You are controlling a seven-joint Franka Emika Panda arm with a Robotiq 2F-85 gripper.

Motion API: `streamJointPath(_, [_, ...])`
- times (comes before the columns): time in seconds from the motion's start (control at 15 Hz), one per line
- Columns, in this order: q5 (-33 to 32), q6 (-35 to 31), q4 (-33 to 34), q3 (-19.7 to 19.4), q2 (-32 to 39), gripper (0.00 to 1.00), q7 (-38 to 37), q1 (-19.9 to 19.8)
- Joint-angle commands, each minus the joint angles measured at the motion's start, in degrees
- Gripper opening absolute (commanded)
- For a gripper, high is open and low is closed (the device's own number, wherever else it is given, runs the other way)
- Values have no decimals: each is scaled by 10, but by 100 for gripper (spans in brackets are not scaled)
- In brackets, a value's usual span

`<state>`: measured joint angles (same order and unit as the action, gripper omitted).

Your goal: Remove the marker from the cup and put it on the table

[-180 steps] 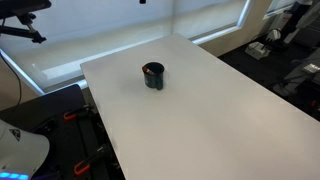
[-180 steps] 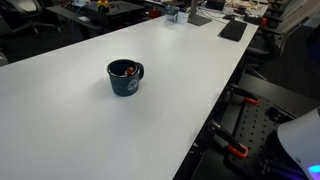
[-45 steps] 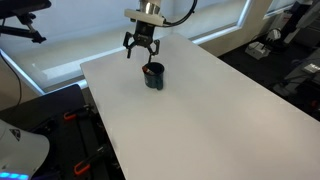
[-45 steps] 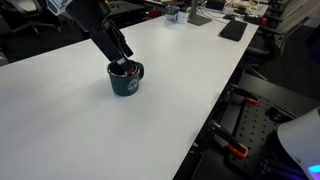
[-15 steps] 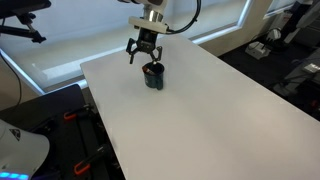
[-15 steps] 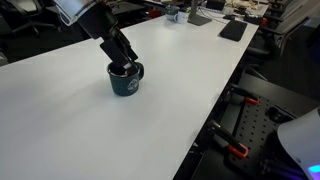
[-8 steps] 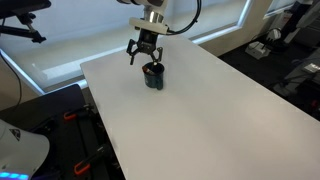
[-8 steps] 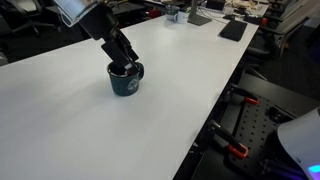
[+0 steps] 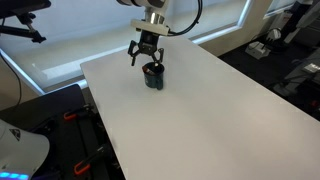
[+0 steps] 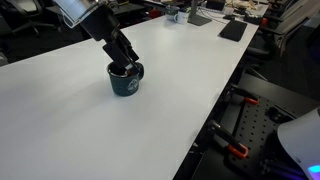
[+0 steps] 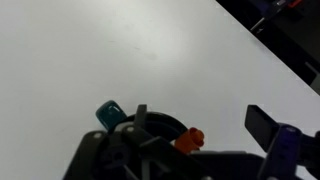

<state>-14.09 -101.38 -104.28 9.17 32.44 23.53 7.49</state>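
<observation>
**A:** Marker (image 11: 190, 141) first: where does it sit?

**B:** Inside the cup (image 10: 127, 84), which stands upright on the table (image 10: 60, 115). Only the orange-red end and part of the barrel show, largest in the wrist view, blurred against the dark rim. The rest of the barrel is out of sight.

**A:** And from outside?

**B:** In an exterior view the arm (image 10: 105, 35) covers part of the cup's mouth. In an exterior view from farther off, the cup (image 9: 154, 79) is small, but something reddish shows at its rim.

**A:** Gripper?

**B:** The gripper (image 9: 146, 61) hangs right over the cup, fingers spread wide and clamped on nothing. In the wrist view one finger (image 11: 268, 126) stands apart from the marker. The lower edge crops the cup, leaving its teal handle (image 11: 107, 113) and part of the rim. Whether the fingertips reach inside the rim, I cannot tell.
</observation>
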Motion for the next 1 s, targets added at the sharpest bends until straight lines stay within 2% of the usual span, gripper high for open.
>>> streamJointPath(0.0, [-21,-16,28,-6,25,100,13,-3])
streamJointPath(0.13, [-16,-12,15,-2,16,100,1,-4])
streamJointPath(0.67, [-22,-14,33,-4,34,100,2,-3])
streamJointPath(0.73, [-21,-14,33,-3,34,80,4,-4])
streamJointPath(0.93, [-21,-14,32,-3,35,56,1,-3])
